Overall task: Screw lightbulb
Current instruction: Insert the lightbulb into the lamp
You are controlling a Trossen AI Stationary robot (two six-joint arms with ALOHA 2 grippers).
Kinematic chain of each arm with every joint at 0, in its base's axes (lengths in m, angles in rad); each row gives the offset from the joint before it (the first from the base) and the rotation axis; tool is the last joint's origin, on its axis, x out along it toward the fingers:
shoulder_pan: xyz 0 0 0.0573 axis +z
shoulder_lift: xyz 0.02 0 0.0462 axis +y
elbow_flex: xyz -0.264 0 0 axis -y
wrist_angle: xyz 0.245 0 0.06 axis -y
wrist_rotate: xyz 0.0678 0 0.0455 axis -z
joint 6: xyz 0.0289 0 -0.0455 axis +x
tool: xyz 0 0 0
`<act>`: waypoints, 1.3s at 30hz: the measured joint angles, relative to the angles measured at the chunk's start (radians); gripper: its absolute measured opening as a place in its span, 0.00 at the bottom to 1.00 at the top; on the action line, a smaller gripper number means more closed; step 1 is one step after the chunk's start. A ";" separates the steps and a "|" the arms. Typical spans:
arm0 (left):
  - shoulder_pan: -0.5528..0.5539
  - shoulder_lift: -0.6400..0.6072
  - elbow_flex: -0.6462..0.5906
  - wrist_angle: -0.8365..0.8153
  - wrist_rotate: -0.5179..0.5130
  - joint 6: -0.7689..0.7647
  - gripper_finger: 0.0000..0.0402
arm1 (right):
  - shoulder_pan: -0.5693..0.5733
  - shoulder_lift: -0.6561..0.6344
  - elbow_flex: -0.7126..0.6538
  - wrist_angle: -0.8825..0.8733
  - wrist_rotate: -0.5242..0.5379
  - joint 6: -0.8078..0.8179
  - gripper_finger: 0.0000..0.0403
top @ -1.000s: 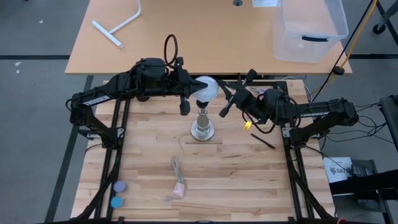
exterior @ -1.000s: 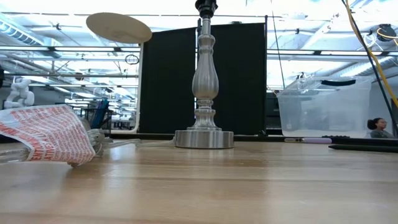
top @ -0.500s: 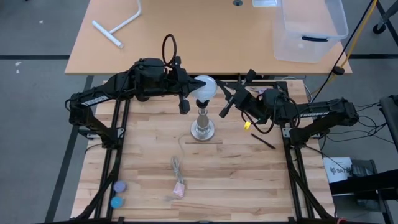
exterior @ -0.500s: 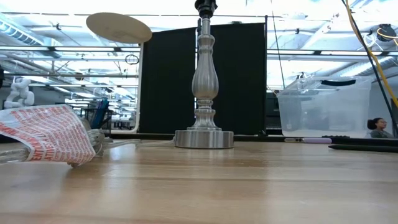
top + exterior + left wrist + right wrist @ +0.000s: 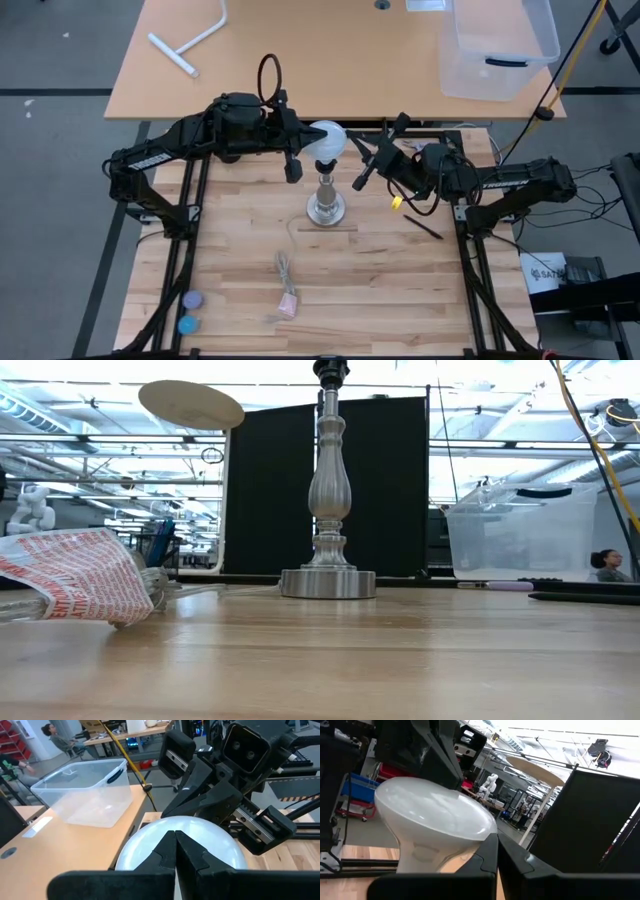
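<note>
High view: the lightbulb [image 5: 327,142] sits atop the metal lamp post [image 5: 326,196], flanked by the left gripper [image 5: 292,150] and right gripper [image 5: 367,163], both with fingers pinched together. Almost nothing has shifted in the last second, save the left gripper and bulb, which have moved slightly left.

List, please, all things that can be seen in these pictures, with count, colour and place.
lightbulb: one, white, above the lamp post, between both grippers
lamp post: one, silvery, table centre
cord: one, pale, near the table's front
round caps: two, purple and blue, front left corner
clear bin: one, on the far desk
white pipe piece: one, far desk
left gripper: one, dark, shut, at the bulb's left
right gripper: one, dark, shut, at the bulb's right
</note>
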 joint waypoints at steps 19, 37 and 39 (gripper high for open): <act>0.001 0.018 0.000 0.012 0.080 -0.050 0.00 | 0.010 0.000 0.000 0.005 0.012 0.005 0.00; 0.003 0.021 -0.002 0.037 0.139 -0.025 0.08 | 0.036 -0.002 0.000 -0.010 0.055 0.014 0.00; 0.003 0.021 -0.002 0.036 0.122 -0.024 0.11 | 0.038 -0.002 0.000 -0.011 0.061 0.011 0.00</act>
